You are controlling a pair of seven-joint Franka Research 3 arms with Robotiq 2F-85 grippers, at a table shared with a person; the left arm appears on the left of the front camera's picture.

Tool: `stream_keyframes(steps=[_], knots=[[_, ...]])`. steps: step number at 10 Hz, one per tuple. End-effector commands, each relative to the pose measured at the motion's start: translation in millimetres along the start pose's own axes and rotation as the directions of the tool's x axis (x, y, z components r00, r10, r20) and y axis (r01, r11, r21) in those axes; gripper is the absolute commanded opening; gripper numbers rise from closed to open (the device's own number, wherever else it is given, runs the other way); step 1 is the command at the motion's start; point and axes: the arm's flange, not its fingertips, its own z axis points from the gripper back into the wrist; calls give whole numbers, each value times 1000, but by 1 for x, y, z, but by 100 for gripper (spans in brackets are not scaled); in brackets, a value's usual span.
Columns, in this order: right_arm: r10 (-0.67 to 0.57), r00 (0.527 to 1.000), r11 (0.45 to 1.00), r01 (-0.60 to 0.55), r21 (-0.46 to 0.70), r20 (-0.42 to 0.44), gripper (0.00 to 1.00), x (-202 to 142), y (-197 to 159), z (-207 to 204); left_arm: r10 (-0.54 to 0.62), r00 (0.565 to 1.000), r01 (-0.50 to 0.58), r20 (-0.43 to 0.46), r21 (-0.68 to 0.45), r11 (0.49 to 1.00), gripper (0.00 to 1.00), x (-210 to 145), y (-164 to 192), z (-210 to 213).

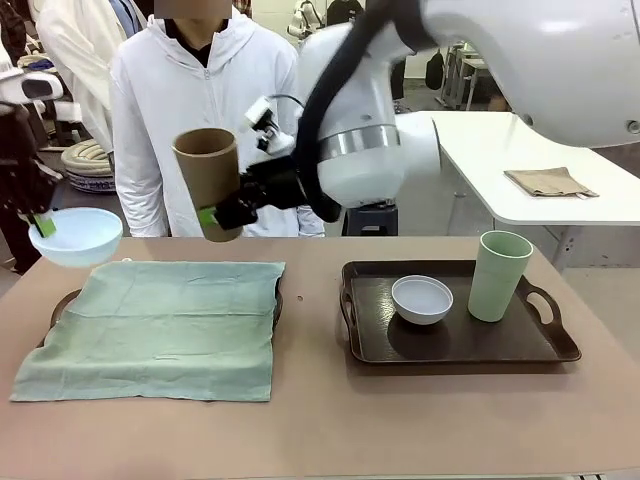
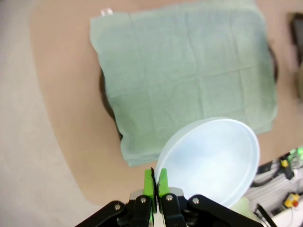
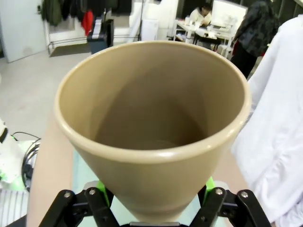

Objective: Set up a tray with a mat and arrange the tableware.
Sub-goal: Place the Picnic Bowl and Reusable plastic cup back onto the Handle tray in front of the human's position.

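Note:
A green mat covers a dark tray on the table's left. My left gripper is shut on the rim of a light blue bowl, held in the air above the mat's far left corner; the left wrist view shows the bowl pinched between the green pads over the mat. My right gripper is shut on a brown tumbler, held tilted above the mat's far edge; in the right wrist view the tumbler opens toward the camera.
A second dark tray on the right holds a pale bowl and a pale green tumbler. A person in a white jacket stands at the far side. A folded brown cloth lies on a white table behind.

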Motion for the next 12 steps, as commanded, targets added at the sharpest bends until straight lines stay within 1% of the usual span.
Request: stream_keyframes(steps=[1, 3, 5, 6, 7, 8, 12], knots=[[-20, 999, 1000, 20, 0, 42, 82, -60, 9, -4, 18, 1000, -18, -1, -60, 998, 4, 6, 12, -16], [-102, 994, 995, 103, -11, 35, 82, -106, 5, -11, 44, 999, -44, -3, -117, 992, 4, 14, 22, -48], [-162, 987, 987, 162, 20, 20, 82, -129, 11, -26, 55, 998, -56, -18, -125, 991, 4, 14, 27, -69], [-172, 985, 985, 171, 18, 22, 82, -133, 11, -29, 42, 999, -45, -30, -125, 991, 4, 19, 26, -77], [-171, 985, 985, 170, 14, 12, 82, -131, 9, -26, 29, 999, -33, -36, -116, 993, 4, 24, 21, -82], [-167, 986, 985, 168, 36, -15, 82, -139, 10, -22, 62, 997, -66, -42, -101, 993, 4, 16, 27, -72], [-170, 985, 985, 170, 36, -18, 82, -142, 9, -24, 62, 997, -66, -42, -101, 993, 4, 16, 27, -72]])
